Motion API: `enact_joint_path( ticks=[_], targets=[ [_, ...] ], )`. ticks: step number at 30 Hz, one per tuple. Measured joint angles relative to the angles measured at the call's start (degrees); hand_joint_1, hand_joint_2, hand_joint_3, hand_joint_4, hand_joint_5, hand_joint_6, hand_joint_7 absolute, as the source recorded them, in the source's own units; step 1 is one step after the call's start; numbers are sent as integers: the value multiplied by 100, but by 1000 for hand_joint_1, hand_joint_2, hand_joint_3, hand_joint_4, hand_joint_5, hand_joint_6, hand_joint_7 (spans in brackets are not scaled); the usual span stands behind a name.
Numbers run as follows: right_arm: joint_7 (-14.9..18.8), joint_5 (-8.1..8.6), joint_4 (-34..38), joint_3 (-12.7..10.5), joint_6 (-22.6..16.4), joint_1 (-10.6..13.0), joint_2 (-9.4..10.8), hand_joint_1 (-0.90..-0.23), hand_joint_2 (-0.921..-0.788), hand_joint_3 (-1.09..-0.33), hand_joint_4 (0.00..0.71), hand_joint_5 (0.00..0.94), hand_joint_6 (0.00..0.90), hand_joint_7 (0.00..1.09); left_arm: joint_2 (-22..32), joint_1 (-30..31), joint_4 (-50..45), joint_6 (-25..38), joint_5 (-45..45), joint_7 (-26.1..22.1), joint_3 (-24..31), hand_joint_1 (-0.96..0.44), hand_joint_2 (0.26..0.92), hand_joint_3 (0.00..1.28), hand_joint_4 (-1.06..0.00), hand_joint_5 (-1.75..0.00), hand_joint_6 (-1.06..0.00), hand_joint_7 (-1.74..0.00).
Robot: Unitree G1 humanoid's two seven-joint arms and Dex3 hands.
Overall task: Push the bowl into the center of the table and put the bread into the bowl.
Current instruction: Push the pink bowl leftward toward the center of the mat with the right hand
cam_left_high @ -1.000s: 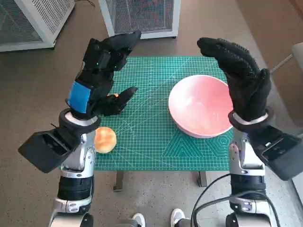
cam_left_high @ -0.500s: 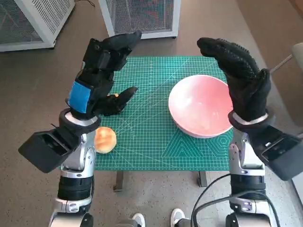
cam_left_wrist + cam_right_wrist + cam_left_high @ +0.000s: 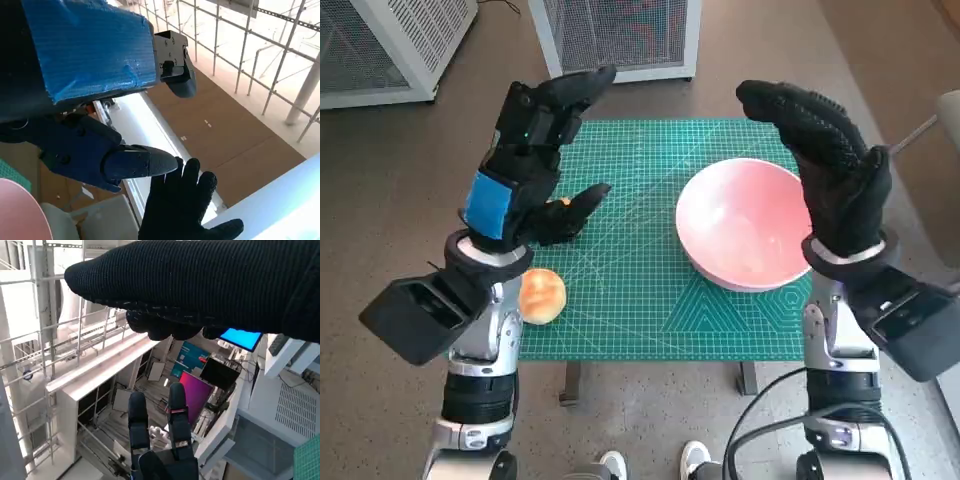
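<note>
A pink bowl (image 3: 741,222) sits on the right side of the green cutting mat (image 3: 638,290); its rim (image 3: 15,210) shows in the left wrist view. A round bread roll (image 3: 542,295) lies at the mat's near left edge, partly behind my left forearm. My left hand (image 3: 528,150) is raised above the mat's left side, fingers spread, holding nothing. My right hand (image 3: 830,165) in its black glove is raised over the bowl's right rim, fingers apart and empty. Each wrist view shows the other hand: the gloved one (image 3: 182,210) and the black one (image 3: 162,440).
White perforated cabinets (image 3: 620,35) stand beyond the table's far edge, another (image 3: 390,45) at the far left. A person's white shoes (image 3: 650,465) show below the table's near edge. Cables (image 3: 770,420) hang by my right arm.
</note>
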Motion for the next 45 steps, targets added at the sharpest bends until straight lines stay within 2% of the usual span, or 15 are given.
enact_joint_path(
  ticks=[4,7,10,14,20,27,32,36,39,42,45],
  targets=[
    [14,37,48,-44,-19,-1,-17,-517,-921,-517,240,1,5,605,0,0,0,1,-5,-1,2,-523,921,384,1,-598,1,-893],
    [85,129,249,-141,-107,-20,-73,-518,-921,-507,242,2,8,597,0,0,0,1,-9,-2,2,-524,921,383,1,-596,1,-892],
    [173,216,673,-337,-223,-89,-253,-525,-921,-518,241,1,3,579,-2,1,0,2,-16,-16,2,-524,921,382,1,-594,1,-891],
    [155,204,1293,-618,-446,-201,-486,-549,-921,-552,237,0,0,552,6,1,12,1,-33,-20,30,-524,921,381,1,-593,1,-890],
    [-200,156,2463,-1015,-858,-454,-745,-561,-921,-591,224,0,-1,528,2,1,90,-9,-30,-20,43,-527,921,379,1,-593,1,-890],
    [-795,-23,3636,-1287,-1001,-700,-951,-520,-921,-647,201,0,-1,490,3,2,126,-35,-15,-21,42,-532,921,375,1,-590,1,-891],
    [-1162,-50,4328,-1412,-906,-828,-1043,-490,-921,-673,184,0,-1,493,3,2,127,-50,-12,-26,40,-519,921,376,1,-586,1,-890],
    [-1409,-48,4873,-1511,-616,-910,-1081,-490,-921,-683,177,0,-1,496,12,2,139,-70,-10,-35,45,-514,921,377,1,-583,1,-890],
    [-1587,-50,5166,-1553,-342,-928,-1077,-484,-921,-684,171,0,-1,496,16,2,147,-74,-2,-35,47,-515,921,378,1,-580,1,-890],
    [-1791,-74,5364,-1548,-81,-931,-1037,-450,-921,-702,147,0,-1,479,22,2,161,-91,-1,-37,49,-520,921,378,1,-579,1,-890],
    [-1860,-107,5495,-1537,143,-930,-970,-427,-921,-711,130,0,1,464,27,2,175,-103,1,-43,49,-525,921,378,1,-579,1,-892]
  ],
)
